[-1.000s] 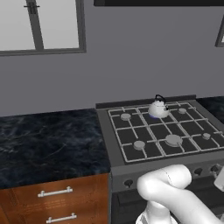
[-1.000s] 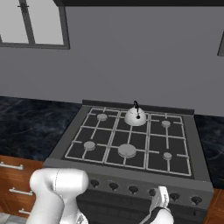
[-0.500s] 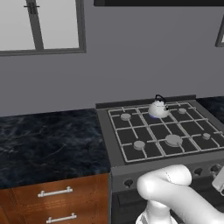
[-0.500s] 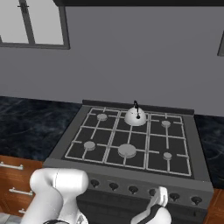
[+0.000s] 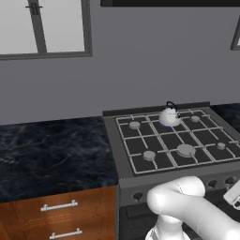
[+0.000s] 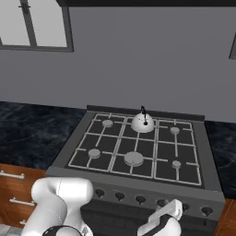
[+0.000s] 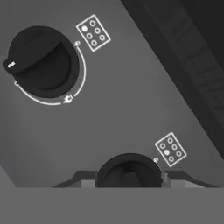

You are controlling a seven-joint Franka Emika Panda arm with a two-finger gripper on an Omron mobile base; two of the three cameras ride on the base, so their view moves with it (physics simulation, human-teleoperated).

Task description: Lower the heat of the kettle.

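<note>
The small white-silver kettle (image 5: 168, 116) (image 6: 143, 122) with its thin black handle stands on the back middle burner of the stove. My gripper (image 6: 168, 213) (image 5: 234, 195) is low at the stove's front panel, toward the right end of the knob row. In the hand view a black knob (image 7: 129, 169) sits between my fingertips (image 7: 84, 179), and the gripper (image 7: 129, 180) stands open around it. A second black knob (image 7: 41, 61) with a white pointer mark lies at the upper left of that view.
The grey gas stove top (image 6: 138, 147) carries grates and flat round burner caps (image 6: 133, 158). More knobs (image 6: 120, 196) run along the front panel. A dark marbled counter (image 5: 51, 154) over wooden drawers (image 5: 58, 206) lies to the left.
My hand has turned clearly, tilting over in front of the knob row. The kettle has not moved.
</note>
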